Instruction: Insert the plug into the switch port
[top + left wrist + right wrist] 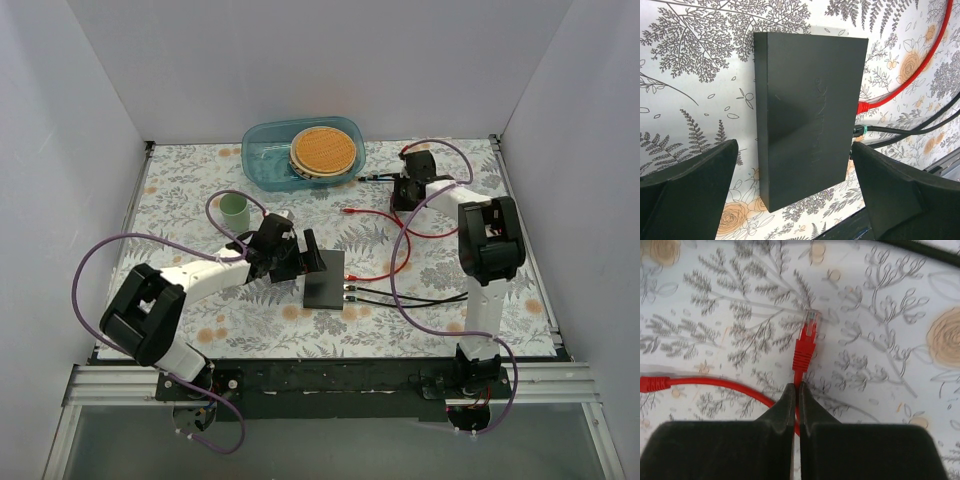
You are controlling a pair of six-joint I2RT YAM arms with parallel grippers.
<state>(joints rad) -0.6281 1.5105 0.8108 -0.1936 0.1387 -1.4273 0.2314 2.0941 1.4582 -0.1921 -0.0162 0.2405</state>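
The black switch [324,280] lies flat mid-table; it fills the left wrist view [807,115]. One red plug [863,106] and two black cables [900,131] sit in its right side. My left gripper [305,262] is open and hovers over the switch's back left part, one finger on each side, apart from it. My right gripper [388,182] is at the back right, shut on a red cable just behind its loose plug [809,327]. The gripper [799,387] holds the plug low over the table. Another red cable end [651,384] lies to the left.
A blue tub [265,165] holding a round orange mat [324,150] stands at the back. A green cup [234,211] stands left of the switch. Red cable loops [385,265] and black cables [410,298] lie right of the switch. White walls enclose the table.
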